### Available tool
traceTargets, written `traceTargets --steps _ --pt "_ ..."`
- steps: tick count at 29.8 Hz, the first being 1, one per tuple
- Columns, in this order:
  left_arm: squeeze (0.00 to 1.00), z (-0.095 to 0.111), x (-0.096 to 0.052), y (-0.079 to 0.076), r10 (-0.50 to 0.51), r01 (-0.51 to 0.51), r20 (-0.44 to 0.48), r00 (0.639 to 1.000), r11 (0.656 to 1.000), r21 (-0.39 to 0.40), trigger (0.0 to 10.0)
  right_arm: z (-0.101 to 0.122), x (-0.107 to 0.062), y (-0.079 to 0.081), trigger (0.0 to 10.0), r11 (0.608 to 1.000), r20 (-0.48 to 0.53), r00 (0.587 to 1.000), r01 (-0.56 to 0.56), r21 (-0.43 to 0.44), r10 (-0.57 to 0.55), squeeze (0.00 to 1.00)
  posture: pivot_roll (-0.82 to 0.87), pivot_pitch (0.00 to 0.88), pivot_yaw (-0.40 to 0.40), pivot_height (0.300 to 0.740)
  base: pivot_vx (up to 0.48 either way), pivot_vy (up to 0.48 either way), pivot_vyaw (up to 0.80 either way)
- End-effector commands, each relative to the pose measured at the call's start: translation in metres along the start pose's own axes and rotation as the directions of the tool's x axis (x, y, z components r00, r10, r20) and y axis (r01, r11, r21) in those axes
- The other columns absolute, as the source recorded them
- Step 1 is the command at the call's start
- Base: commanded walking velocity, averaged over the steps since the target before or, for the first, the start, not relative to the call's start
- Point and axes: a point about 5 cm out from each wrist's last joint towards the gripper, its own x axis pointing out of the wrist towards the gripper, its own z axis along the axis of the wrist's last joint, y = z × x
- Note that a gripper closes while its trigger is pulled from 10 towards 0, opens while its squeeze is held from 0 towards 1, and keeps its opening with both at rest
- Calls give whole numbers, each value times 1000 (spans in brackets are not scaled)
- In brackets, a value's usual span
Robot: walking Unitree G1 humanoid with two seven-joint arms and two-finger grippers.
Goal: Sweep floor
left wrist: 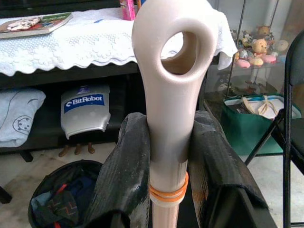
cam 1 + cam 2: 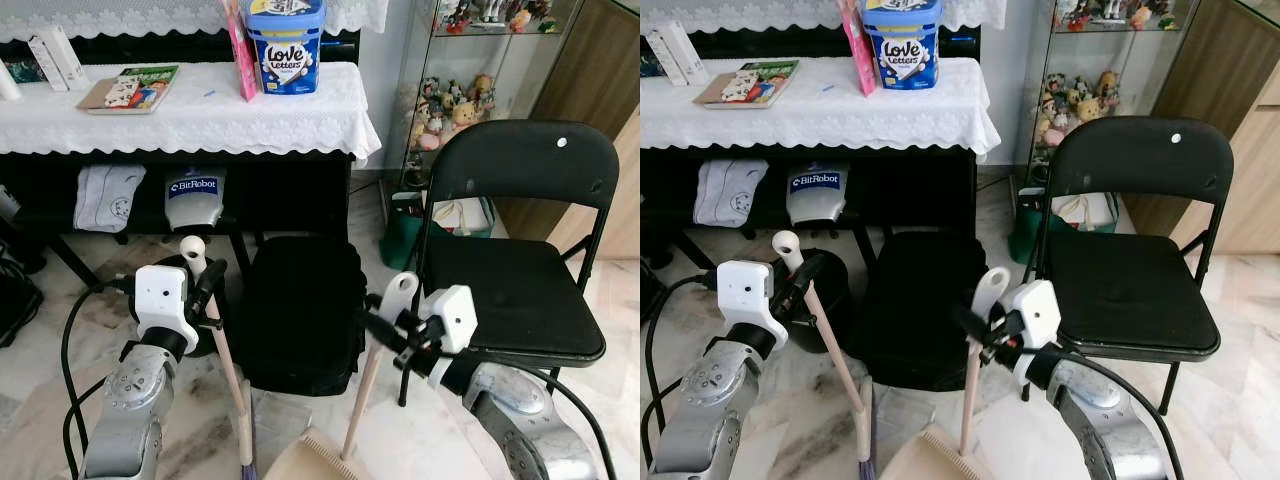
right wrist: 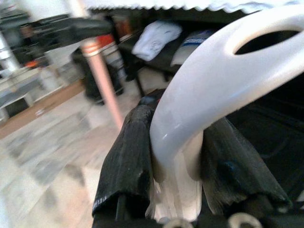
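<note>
Marble floor [image 2: 420, 440], pale and veined, runs under everything. Nearest the camera, the left claw [image 2: 205, 285] is clamped on the top of a cream plastic broom handle with a looped end and orange ring [image 2: 226, 355]; the handle slants down to purple bristles at the lower edge. The right claw [image 2: 385, 330] is clamped on the white looped grip of a beige long-handled dustpan [image 2: 365, 395], its pan resting on the floor just beside the broom's bristles. In the wrist views both pairs of black fingers [image 1: 121, 175] press against their handles on either side. Behind the tools sits a black soft bag [image 2: 300, 310], touching the floor, with a black folding chair [image 2: 515, 270] just right of it. Farther back, a dark tabletop covered in white lace cloth [image 2: 200, 120] carries a blue "Love Letters" tub [image 2: 285, 45].
</note>
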Motion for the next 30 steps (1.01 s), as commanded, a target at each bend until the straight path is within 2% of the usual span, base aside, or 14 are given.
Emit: traceTargets --steps 1,7,12,16,18,25,30 --pt "0 7 3 3 0 -1 27 1000 1000 9 10000 2 2 17 10000 990 10 991 -130 51 130 0 -47 90 48 740 0 0 0" --pt "0 6 4 3 -2 2 26 1000 1000 7 10000 1 -6 27 10000 964 -53 963 -262 37 264 0 -50 89 47 740 0 0 0" --pt "0 6 4 3 -6 6 24 1000 1000 7 10000 -1 -14 36 10000 927 -96 922 -372 33 374 0 -48 88 47 740 0 0 0" --pt "0 6 5 4 -6 6 24 1000 1000 8 10000 4 -17 43 10000 890 -78 886 -454 44 456 0 -47 86 48 740 0 0 0" --pt "0 6 5 4 -7 7 24 1000 1000 8 10000 7 -22 49 10000 852 -65 850 -521 48 523 0 -47 85 48 740 0 0 0" --pt "0 6 6 3 -10 10 25 1000 1000 8 10000 8 -29 55 10000 807 -67 805 -587 57 590 0 -47 84 48 740 0 0 0" --pt "0 6 6 3 -12 12 23 1000 1000 9 10000 8 -30 54 10000 808 -77 804 -587 48 589 0 -47 84 49 740 0 0 0"
